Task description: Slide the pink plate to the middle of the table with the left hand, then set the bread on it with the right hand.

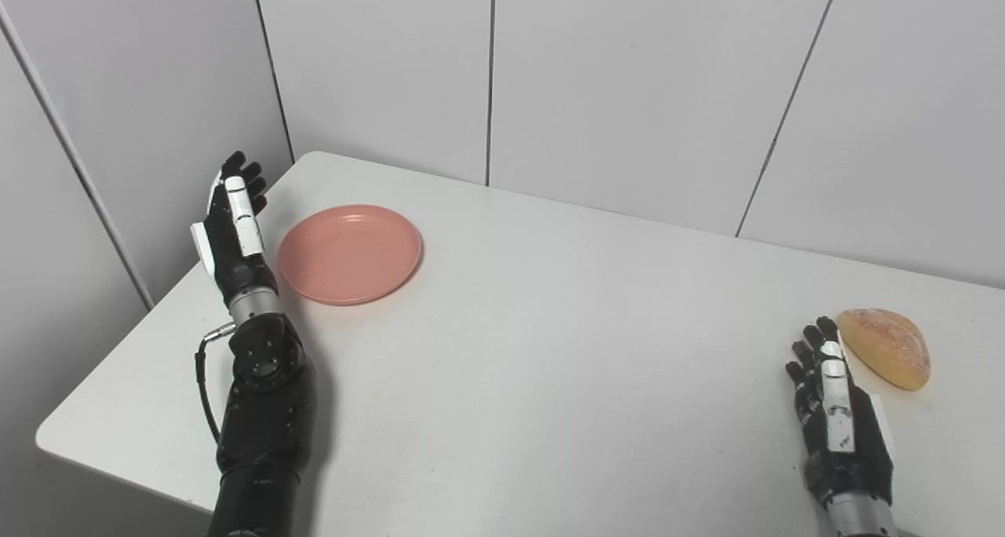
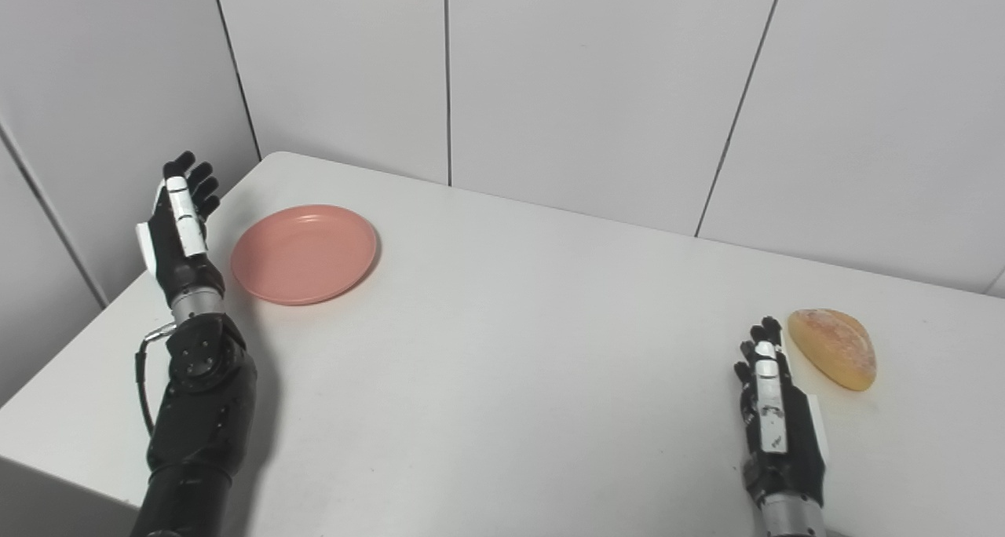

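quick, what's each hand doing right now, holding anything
Left hand: open, holding nothing, just left of the round pink plastic plate.
Right hand: open, holding nothing, beside the golden half-round bread.

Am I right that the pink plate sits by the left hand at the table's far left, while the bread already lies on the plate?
Not quite: the bread lies on the bare table beside the right hand, as the left eye view shows. The pink plate does sit by the left hand.
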{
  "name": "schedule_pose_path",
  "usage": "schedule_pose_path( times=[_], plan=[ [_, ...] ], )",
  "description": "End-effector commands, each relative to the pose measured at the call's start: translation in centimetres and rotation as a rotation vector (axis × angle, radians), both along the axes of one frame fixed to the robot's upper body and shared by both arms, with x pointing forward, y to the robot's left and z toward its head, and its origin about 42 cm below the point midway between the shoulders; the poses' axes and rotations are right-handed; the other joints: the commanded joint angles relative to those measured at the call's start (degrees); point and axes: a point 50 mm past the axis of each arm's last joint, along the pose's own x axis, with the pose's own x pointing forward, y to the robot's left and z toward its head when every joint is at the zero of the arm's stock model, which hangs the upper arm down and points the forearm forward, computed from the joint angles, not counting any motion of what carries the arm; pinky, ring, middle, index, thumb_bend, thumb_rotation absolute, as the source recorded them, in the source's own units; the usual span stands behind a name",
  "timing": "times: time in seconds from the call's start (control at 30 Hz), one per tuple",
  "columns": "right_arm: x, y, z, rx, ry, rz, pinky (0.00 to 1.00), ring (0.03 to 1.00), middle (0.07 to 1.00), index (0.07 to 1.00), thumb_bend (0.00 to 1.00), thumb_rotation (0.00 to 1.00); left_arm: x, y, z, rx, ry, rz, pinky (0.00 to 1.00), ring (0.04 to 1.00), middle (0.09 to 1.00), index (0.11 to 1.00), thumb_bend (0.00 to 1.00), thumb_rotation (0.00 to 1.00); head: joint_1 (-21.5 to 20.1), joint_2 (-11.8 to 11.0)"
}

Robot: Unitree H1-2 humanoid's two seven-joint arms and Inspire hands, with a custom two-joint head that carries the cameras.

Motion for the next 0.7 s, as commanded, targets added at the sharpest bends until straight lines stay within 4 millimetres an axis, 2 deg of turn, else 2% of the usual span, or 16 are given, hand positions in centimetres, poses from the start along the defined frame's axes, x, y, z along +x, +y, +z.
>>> schedule_pose_path(
  times=[0.0, 0.43, 0.67],
  plan=[
    [0.2, -0.3, 1.0, 0.001, -0.055, 0.002, 1.00, 1.000, 1.000, 1.000, 0.55, 0.90, 0.7, 0.6, 2.1, 0.051, -0.069, 0.007, 0.84, 0.818, 0.807, 0.798, 0.56, 1.00, -0.1, 0.1],
    [0.2, -0.2, 1.2, 0.005, -0.059, -0.005, 1.00, 1.000, 1.000, 1.000, 0.56, 0.89, 1.2, 0.2, -0.4, -0.012, 0.031, 0.000, 0.86, 0.846, 0.829, 0.820, 0.53, 1.00, 0.0, 0.3],
    [0.1, -0.3, 1.3, 0.001, -0.057, -0.007, 1.00, 1.000, 1.000, 1.000, 0.55, 0.90, 2.0, -0.7, -1.1, -0.045, 0.090, -0.024, 0.84, 0.819, 0.799, 0.785, 0.53, 1.00, 0.0, 0.5]
  ],
)
